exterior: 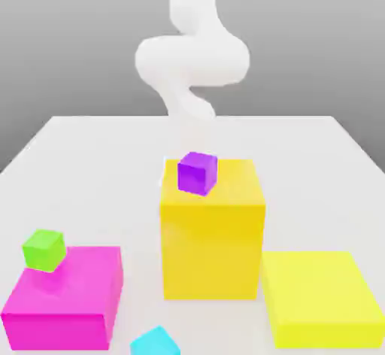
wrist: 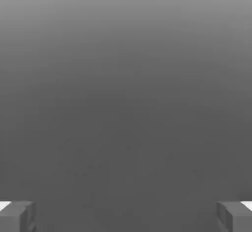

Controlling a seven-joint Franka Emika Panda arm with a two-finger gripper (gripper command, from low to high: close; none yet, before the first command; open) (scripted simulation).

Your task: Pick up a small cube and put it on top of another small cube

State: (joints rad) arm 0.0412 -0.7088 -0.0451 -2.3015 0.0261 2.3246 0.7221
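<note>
Cyan small cube (exterior: 155,341) sits at table's near edge, well apart from claw (wrist: 126,216); jaws fully spread, empty. Bright green small cube (exterior: 43,250) on magenta block's (exterior: 68,301) corner.

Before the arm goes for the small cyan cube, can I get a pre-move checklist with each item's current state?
1. Hand open, nothing between its fingers: ok.
2. Small cyan cube free on the white table, nothing on top: ok.
3. Small bright green cube resting on the magenta block, top bare: ok.
4. Small purple cube on the tall yellow block, apart from both: ok.
5. Hand lined up over the cyan cube: no.
</note>
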